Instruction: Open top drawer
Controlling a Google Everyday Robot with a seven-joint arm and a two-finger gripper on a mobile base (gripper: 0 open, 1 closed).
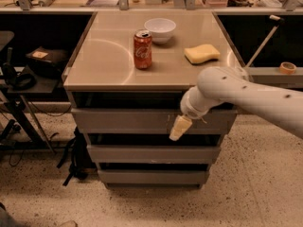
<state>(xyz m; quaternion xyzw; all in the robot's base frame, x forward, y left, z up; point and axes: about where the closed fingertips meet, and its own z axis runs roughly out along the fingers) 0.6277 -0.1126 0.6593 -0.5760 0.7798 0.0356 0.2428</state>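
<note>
The top drawer is the tallest grey metal front of three under the tan cabinet top, with a dark gap above it. Small white scratches show on its front right of centre. My gripper, cream-coloured at the end of the white arm, hangs down in front of the drawer's right-centre part, overlapping its lower edge. Whether it touches the front cannot be told. The two shorter drawer fronts lie below.
On the cabinet top stand a red cola can, a white bowl and a yellow sponge. A dark stand with cables is at the left. A tape roll sits on a ledge at the right. Speckled floor lies in front.
</note>
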